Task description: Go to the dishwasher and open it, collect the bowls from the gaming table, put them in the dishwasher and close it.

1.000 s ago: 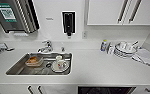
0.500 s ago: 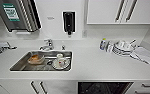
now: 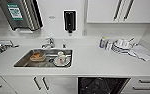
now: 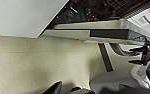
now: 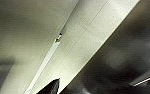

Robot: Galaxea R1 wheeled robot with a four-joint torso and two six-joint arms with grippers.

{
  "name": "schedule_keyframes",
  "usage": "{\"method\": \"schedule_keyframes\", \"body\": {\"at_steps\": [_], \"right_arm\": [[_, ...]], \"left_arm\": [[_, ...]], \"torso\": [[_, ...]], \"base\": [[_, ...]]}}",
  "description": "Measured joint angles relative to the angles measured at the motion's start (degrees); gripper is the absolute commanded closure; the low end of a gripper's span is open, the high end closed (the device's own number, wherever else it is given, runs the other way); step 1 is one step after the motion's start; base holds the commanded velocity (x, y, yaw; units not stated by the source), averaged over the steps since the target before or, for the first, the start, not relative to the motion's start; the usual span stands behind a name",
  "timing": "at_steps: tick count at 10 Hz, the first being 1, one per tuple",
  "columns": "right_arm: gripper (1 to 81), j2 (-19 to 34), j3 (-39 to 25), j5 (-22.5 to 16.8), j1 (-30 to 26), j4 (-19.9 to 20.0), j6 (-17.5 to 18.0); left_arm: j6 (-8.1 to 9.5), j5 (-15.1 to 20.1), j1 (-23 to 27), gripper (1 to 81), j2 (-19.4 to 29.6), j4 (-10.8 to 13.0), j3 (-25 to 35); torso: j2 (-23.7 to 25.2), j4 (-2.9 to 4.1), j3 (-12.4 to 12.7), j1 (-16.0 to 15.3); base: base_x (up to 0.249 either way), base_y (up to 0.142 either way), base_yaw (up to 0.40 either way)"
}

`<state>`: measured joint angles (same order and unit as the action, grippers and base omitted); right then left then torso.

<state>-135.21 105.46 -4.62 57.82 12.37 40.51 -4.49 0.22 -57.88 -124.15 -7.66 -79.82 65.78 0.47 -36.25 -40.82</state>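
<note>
Hand state cannot be told; dishwasher (image 3: 102, 85) is showing open under the tabletop (image 3: 96, 62), so keeping clear of its door is advisable.

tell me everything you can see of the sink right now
The sink is a rectangular stainless-steel basin set into the white countertop, left of centre in the head view. A chrome faucet stands at its back edge. Inside it lie an orange-brown bowl on the left and a white cup on a white plate on the right. The open dishwasher is below the counter, to its right.
</note>
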Motion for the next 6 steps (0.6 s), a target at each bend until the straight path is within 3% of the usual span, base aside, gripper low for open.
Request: {"method": "schedule_keyframes", "body": {"at_steps": [4, 6], "right_arm": [[1.0, -4.4, 3.5, 2.9, 1.2, -0.8, -1.5], [1.0, -4.8, 3.6, 2.2, 0.9, -2.5, -3.6]], "left_arm": [[-0.02, 0.0, -0.8, 1.0, -0.6, 0.1, -0.6], [-0.05, 0.0, -0.9, 1.0, -0.7, 0.2, -0.7]], "torso": [[0.0, 0.0, 0.0, 0.0], [0.0, 0.02, 0.0, -0.1]], "base": [[-0.103, 0.0, 0.0], [-0.108, 0.0, 0.0]]}}
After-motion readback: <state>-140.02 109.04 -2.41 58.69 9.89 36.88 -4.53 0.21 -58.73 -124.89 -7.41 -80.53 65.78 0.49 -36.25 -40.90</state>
